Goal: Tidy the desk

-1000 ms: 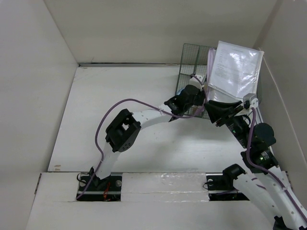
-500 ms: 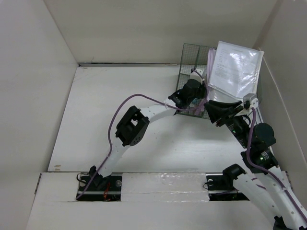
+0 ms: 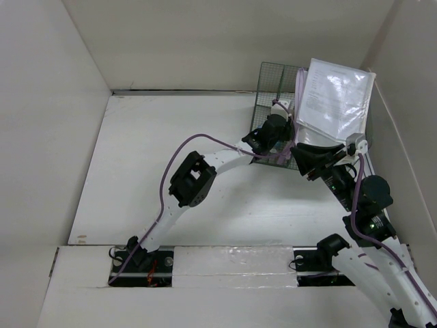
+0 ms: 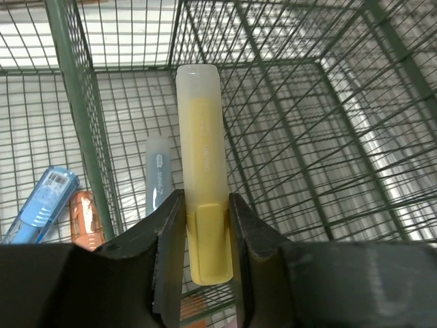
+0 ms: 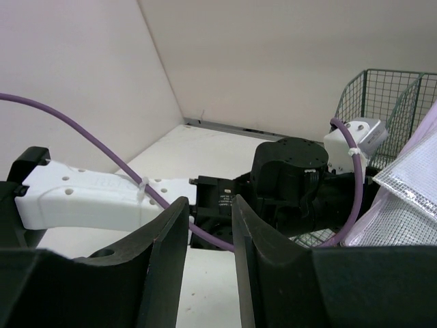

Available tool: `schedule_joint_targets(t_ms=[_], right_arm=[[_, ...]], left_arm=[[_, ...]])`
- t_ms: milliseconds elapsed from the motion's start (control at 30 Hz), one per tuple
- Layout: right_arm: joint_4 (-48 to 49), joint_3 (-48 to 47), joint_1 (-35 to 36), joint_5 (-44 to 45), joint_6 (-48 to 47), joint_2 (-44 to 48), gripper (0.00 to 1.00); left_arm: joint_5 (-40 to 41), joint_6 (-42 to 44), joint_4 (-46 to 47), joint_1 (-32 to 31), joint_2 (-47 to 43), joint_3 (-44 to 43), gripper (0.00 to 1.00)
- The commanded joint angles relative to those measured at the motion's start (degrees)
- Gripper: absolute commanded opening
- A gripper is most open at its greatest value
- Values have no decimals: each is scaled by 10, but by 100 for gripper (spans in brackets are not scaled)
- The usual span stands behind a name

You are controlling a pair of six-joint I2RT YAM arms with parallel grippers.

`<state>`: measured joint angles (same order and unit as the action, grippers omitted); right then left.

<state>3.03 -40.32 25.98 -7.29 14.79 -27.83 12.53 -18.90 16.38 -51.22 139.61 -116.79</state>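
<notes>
Broadly flat, matte-white rectangular desk (image 3: 171, 150), green mesh rack (image 3: 273, 78) at far-right corner.

In the left wrist view the blue item (image 4: 42, 205) at 8 o'clock runs off the left edge. The lower ends of the orange item (image 4: 83, 215) and the grey pen (image 4: 158, 174) are hidden behind a finger of the left gripper (image 4: 206, 212). From above, the print on the document sleeve (image 3: 334, 96) is too small to read.

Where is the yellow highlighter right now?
The yellow highlighter is pinched in the left claw, seen in the left wrist view, over the green wire rack at the far right of the desk, a grey pen to its left.
</notes>
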Motion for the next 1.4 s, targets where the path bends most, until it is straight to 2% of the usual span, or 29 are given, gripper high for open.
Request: schedule_joint_targets(t_ms=[0, 267, 367, 400, 567, 767, 800, 833, 1033, 1133, 1233, 1267, 1333, 1367], right_arm=[[18, -2, 6, 6, -2, 1, 37], [19, -1, 6, 9, -3, 4, 37], [19, 0, 6, 10, -3, 4, 37], [19, 0, 6, 10, -2, 4, 37], [18, 0, 6, 10, -3, 5, 37], [17, 2, 6, 17, -4, 18, 37], [20, 5, 6, 18, -3, 27, 38], [22, 6, 6, 18, -3, 27, 38], [24, 9, 6, 24, -2, 36, 40], [24, 11, 6, 29, -1, 39, 44], [29, 16, 6, 37, 1, 47, 54], [30, 18, 6, 40, 2, 52, 61], [34, 23, 6, 44, 3, 56, 68], [34, 23, 6, 45, 2, 58, 80]], left_arm=[[11, 3, 8, 3, -1, -22, 22], [12, 4, 14, 3, -13, 1, 31], [7, 4, 15, 3, -26, 12, 38], [8, 4, 18, 3, -34, 23, 43], [15, 5, 21, 3, -60, 46, 51], [14, -5, 80, 3, -165, 172, 54], [15, -8, 117, 3, -218, 235, 54], [15, -8, 117, 3, -218, 235, 54], [-5, -13, 192, 3, -347, 374, 56], [-29, -13, 218, 3, -410, 441, 56], [-32, -16, 227, 3, -477, 501, 58], [-29, -18, 228, 3, -515, 533, 59], [-16, -21, 233, 3, -558, 568, 61], [-6, -27, 239, 3, -600, 602, 62]])
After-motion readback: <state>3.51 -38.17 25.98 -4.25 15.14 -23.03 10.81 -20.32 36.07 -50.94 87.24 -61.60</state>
